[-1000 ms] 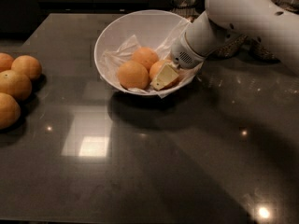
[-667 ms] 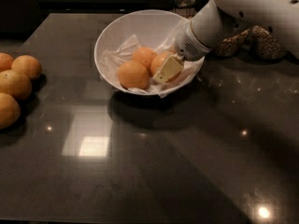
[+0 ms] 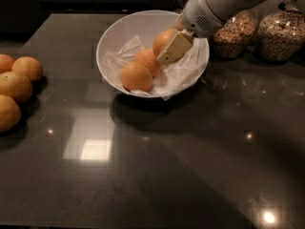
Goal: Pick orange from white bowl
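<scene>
The white bowl (image 3: pixel 117 33) stands at the back middle of the dark counter, lined with crinkled white paper. My gripper (image 3: pixel 167 46) reaches in from the upper right and is shut on the orange (image 3: pixel 161 40), holding it lifted above the bowl's right side. One cream finger (image 3: pixel 176 47) covers the orange's front; the other finger is hidden behind it. Two more oranges (image 3: pixel 136 77) (image 3: pixel 146 59) lie on the paper in the bowl, left of and below the held one.
A cluster of paler oranges (image 3: pixel 16 86) lies at the counter's left edge. Two glass jars of grains (image 3: pixel 234 32) (image 3: pixel 281 35) stand behind the bowl at the right, under my arm. The dark counter (image 3: pixel 181 166) stretches toward the front.
My gripper has risen straight up with the orange in it. The orange has left the paper and the two others stay in the bowl.
</scene>
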Controlling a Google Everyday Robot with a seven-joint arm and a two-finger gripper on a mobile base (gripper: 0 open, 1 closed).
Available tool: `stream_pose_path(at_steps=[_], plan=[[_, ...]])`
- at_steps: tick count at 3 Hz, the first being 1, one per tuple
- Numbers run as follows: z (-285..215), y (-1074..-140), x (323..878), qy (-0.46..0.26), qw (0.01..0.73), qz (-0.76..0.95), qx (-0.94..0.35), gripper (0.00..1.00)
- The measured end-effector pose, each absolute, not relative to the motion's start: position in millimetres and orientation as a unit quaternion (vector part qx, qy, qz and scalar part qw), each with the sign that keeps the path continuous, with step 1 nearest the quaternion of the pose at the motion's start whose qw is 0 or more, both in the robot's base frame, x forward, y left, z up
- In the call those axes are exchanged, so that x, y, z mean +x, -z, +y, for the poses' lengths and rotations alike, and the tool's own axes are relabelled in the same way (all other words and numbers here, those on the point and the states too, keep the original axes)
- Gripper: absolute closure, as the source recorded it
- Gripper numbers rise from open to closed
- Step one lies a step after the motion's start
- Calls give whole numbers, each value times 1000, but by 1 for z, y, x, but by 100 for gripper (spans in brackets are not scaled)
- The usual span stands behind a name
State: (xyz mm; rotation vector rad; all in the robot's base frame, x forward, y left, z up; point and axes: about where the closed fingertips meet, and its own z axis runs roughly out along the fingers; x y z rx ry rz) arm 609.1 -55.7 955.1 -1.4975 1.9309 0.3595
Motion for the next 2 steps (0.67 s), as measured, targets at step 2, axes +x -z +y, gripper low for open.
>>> stream_pose_path(at_steps=[2], plan=[[-54,-984,609,-134,351,714,-591,100]])
